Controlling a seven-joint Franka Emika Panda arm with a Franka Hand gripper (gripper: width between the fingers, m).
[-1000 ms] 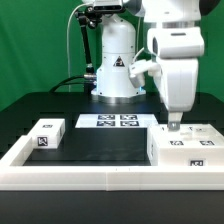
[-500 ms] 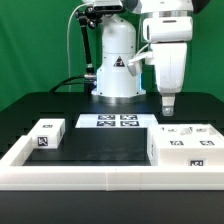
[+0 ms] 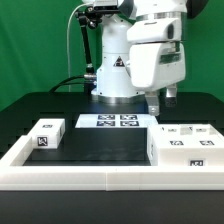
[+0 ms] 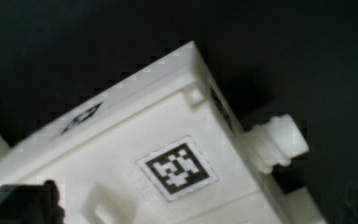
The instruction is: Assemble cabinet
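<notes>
Cabinet (image 3: 186, 146) is sitting just below gripper (image 3: 162, 104), slightly twd ext. view's right. Gripper is hanging empty, jaws wide, not touching box top. Box's long axis is running left-right along white rail (image 3: 90, 172); small block (image 3: 47, 135) is lying well apart, at ext. view's left.

The exterior view is lit brightly and evenly. The white arm (image 3: 155, 50) at the exterior view's upper right is nearly washed out. The cabinet (image 3: 185, 150) is shown brighter on top than in front, against a dark table (image 3: 110, 145). The wrist view is rendered dim, blurred and grainy.
</notes>
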